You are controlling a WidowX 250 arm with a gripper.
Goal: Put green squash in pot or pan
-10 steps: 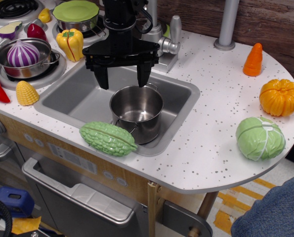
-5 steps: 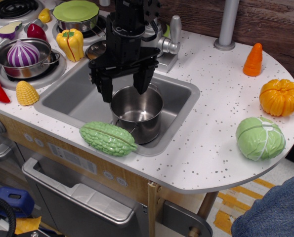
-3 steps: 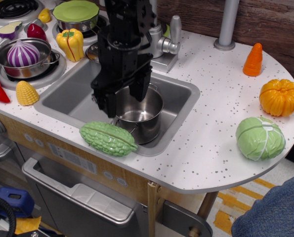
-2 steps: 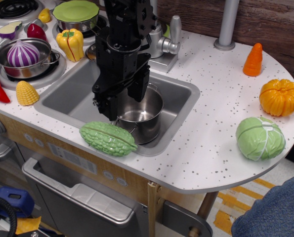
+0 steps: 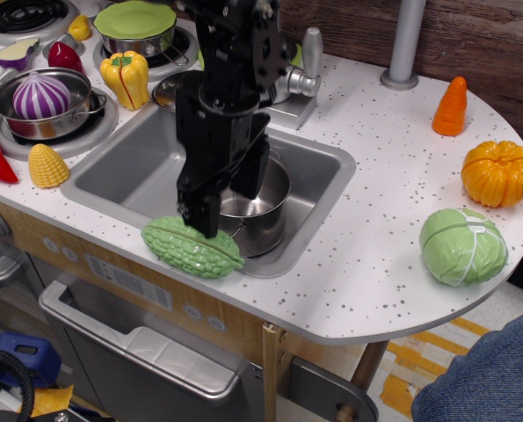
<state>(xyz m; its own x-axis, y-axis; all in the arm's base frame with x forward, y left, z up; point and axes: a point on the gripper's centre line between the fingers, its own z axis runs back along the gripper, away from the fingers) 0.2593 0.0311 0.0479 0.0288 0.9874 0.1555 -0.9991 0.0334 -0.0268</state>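
Change: gripper (image 5: 210, 214) has swung down from above the pot (image 5: 263, 211) onto the green squash (image 5: 192, 247).
Jaws: spread — nothing held.
Meaning: grasp imminent — squash not yet potted.

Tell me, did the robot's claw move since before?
Yes. The gripper swung toward the counter's front edge and dropped lower, from above the pot down onto the green squash, which hasn't budged.

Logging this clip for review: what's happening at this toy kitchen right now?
One robot arm has its gripper lowered to the green squash, which lies on the counter's front edge beside the sink. The fingers look spread, one tip at the squash's top; no grasp yet. The steel pot stands empty in the sink just behind it.
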